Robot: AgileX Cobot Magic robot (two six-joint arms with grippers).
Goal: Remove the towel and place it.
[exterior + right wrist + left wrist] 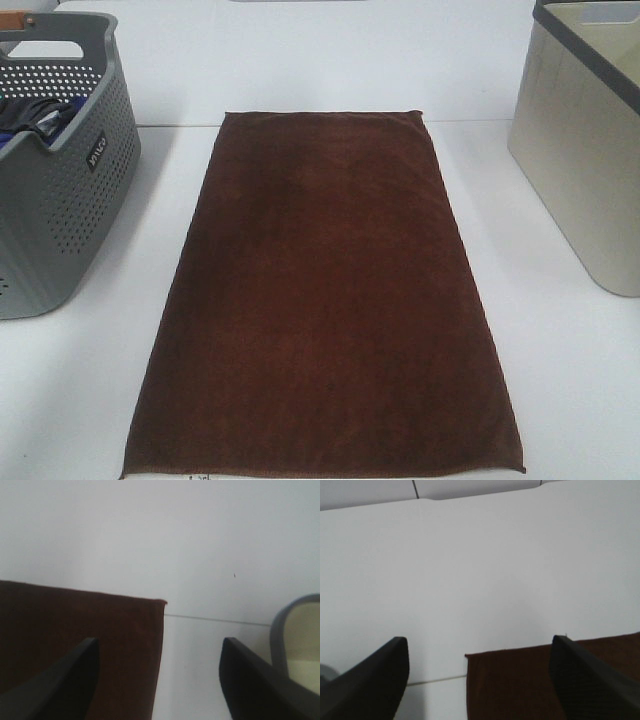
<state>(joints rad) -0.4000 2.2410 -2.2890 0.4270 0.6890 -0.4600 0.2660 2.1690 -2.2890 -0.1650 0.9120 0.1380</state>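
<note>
The dark brown towel (325, 290) lies spread flat on the white table, long side running from the far edge toward the front. Neither arm shows in the exterior high view. In the left wrist view my left gripper (479, 652) is open above the table, with a corner of the towel (520, 680) between and below its black fingers (375, 680). My right gripper (159, 652) is open too, over another towel (75, 630) corner, its fingers (250, 680) wide apart and holding nothing.
A grey perforated basket (60, 190) with dark fabric items (35, 115) inside stands at the left. A beige bin with a grey rim (590, 130) stands at the right, its rim (280, 630) also in the right wrist view.
</note>
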